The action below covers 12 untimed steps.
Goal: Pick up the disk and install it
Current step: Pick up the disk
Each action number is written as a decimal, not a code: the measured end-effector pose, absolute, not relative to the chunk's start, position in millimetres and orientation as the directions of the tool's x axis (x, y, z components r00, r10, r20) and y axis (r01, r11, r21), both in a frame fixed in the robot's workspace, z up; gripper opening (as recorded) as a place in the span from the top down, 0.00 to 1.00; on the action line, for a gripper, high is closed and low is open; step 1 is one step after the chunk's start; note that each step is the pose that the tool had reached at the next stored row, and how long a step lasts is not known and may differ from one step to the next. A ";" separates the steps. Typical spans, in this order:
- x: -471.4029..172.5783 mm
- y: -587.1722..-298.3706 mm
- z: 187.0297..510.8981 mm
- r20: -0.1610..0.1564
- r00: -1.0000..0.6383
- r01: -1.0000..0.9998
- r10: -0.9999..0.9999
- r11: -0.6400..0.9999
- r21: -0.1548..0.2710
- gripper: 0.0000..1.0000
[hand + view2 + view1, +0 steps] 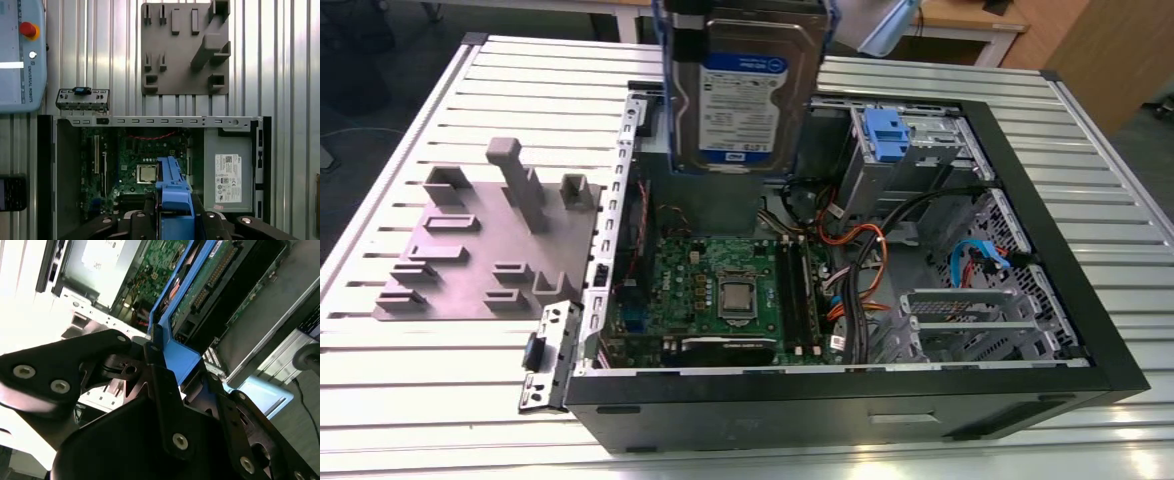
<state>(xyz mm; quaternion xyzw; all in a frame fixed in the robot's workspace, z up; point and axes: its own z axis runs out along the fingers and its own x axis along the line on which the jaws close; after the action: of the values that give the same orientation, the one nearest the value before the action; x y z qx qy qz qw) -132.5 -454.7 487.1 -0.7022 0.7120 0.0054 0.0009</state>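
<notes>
Gripping one disk (744,100), upright, by its blue carrier frame (172,185); my gripper (179,360) holds it above the open computer case (854,397).

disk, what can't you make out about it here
Exterior view: the disk has its upper end cut off by the picture's top edge.
First wrist view: its metal body, hidden behind its blue frame.
Second wrist view: its far end, cut off by the top edge.
</notes>
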 end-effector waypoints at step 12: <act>-77.8 -454.7 484.9 -0.009 -0.014 -1.000 -1.000 0.014 0.006 0.63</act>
<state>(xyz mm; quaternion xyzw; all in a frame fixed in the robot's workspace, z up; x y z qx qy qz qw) -77.8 -454.7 484.9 -0.7022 0.7119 0.0054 0.0009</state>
